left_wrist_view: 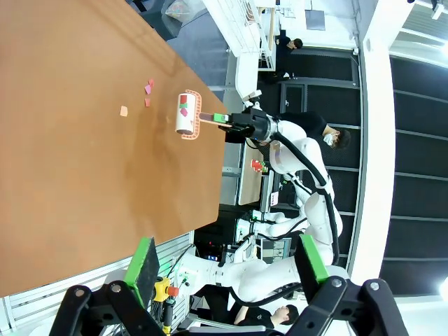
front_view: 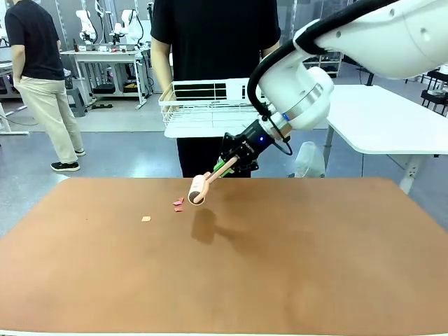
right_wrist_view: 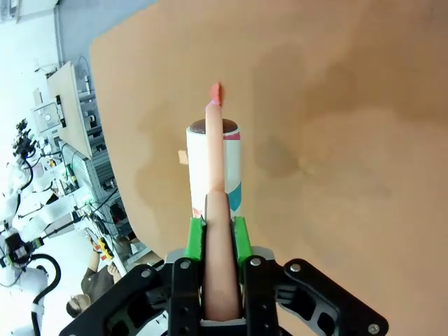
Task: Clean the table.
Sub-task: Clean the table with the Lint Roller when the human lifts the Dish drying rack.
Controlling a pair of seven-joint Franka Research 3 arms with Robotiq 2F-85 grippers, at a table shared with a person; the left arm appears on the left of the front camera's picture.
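1. Front view: the right hand (front_view: 225,166) is clamped on the handle of a lint roller (front_view: 198,190). Its drum tilts down and, judging by its shadow, rides clear of the worktop (front_view: 280,266). Pink scraps (front_view: 178,204) lie just beside the drum, and an orange scrap (front_view: 145,219) lies beyond them; these are probably the next pickups.
2. Left wrist view: the left hand (left_wrist_view: 227,269), fingers apart and empty, hangs well away from the roller, leaving it room.
3. Right wrist view: green pads (right_wrist_view: 197,234) pinch the handle away from the drum, so the drum can turn. Coloured bits cling to the drum.
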